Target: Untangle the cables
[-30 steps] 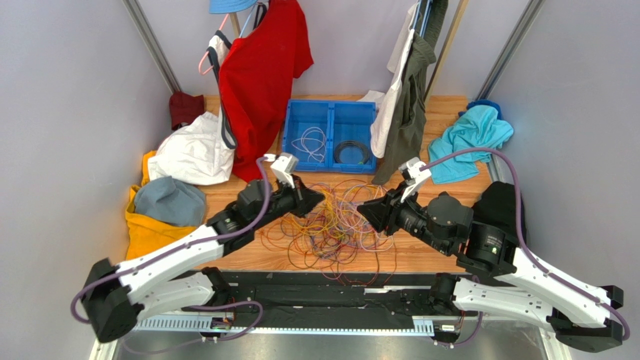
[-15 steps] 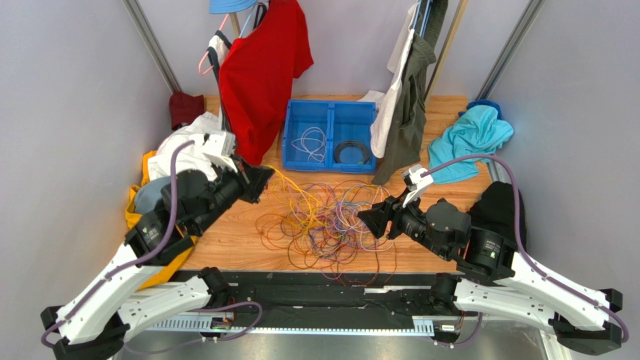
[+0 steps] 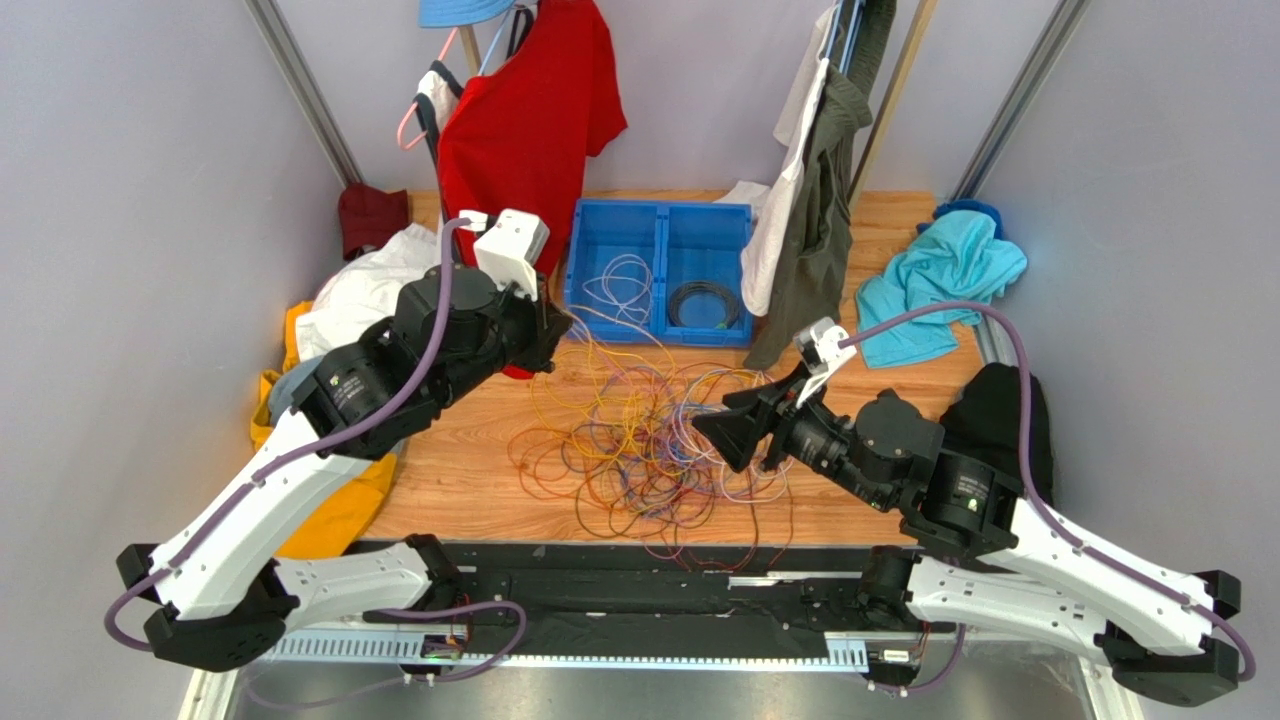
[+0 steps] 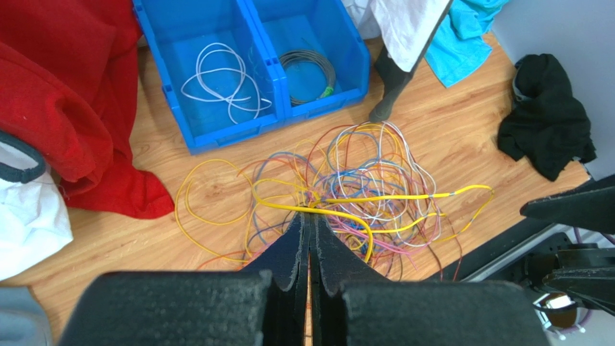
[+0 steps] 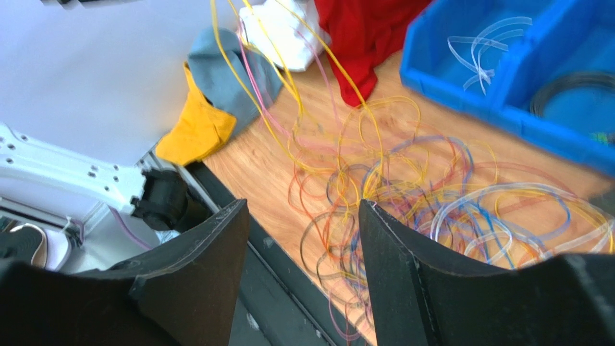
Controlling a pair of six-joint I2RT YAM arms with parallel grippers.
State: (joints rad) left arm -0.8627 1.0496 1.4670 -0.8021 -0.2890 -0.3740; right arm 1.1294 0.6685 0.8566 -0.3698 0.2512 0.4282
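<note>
right jaws: spread wide, holding nothing, over the right side of the cables (image 3: 639, 450) | cables: messy pile on the bench (image 3: 451, 473) | left jaws: pinched tight on a yellow cable (image 4: 336, 213), up high, left of the pile | pinch shows in the left wrist view, not from the top

The top camera looks down from the near side of the blue bin (image 3: 661, 275); both wrist cameras hang closer, sharing it.
</note>
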